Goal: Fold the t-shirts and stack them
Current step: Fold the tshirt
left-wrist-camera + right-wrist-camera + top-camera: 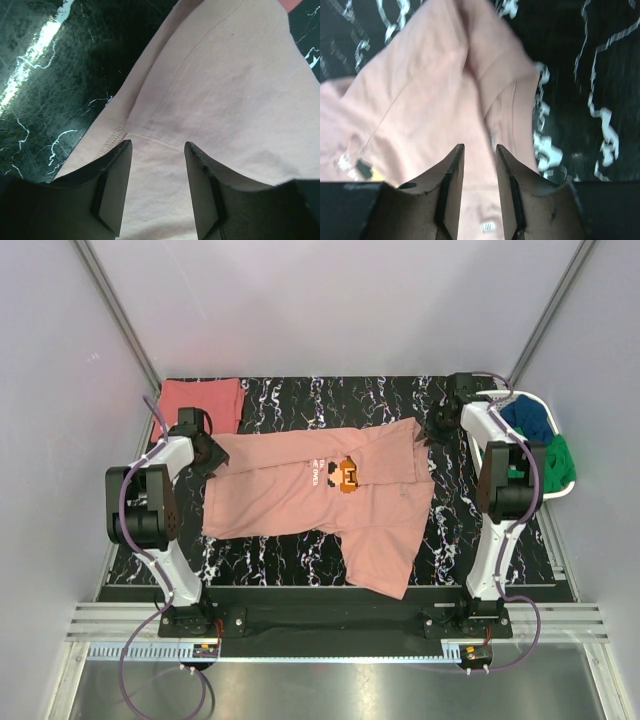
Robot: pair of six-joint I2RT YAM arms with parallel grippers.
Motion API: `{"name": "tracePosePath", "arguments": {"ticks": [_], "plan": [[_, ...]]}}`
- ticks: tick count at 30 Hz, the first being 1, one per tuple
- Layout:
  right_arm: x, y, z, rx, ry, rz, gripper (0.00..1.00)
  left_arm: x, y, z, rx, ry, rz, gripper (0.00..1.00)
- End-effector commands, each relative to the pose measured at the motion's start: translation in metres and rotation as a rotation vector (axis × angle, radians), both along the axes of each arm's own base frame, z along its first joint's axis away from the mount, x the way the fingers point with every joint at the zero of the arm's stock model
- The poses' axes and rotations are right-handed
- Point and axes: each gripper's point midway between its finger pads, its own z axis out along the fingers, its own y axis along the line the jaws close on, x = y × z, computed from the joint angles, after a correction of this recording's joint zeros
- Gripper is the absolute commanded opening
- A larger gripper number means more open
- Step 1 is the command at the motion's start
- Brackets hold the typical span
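The limp, light pink shirt (290, 502) wants pinching at hemmed corners; left gripper (157, 152) and right gripper (479, 152) hover spread, holding nothing.

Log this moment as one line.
stage: pink t-shirt partly folded | left gripper: open over its left edge | right gripper: open over its far right corner | coral-red t-shirt: folded, far-left table corner
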Motion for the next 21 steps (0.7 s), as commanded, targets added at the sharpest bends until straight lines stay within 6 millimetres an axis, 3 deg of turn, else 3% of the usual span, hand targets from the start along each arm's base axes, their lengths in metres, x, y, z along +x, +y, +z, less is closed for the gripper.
{"name": "tracePosePath", "arguments": {"ticks": [1,4,10,16,21], "plan": [[-0.018,0.012,0.034,0.077,-0.040,0.018,0.40,0.010,0.015,0.018,0.078,-0.057,0.004,0.52],[-0.042,0.015,0.014,0.086,0.024,0.029,0.40,0.009,0.016,0.020,0.085,-0.070,-0.006,0.53],[-0.062,0.012,-0.003,0.077,0.055,0.028,0.41,0.014,0.012,0.012,0.064,-0.047,-0.027,0.52],[-0.071,0.019,-0.021,0.111,0.075,0.050,0.40,0.013,0.012,0.005,0.063,-0.028,-0.029,0.48],[-0.073,0.019,-0.025,0.108,0.074,0.059,0.38,0.015,0.013,0.000,0.071,-0.015,-0.028,0.43]]}}
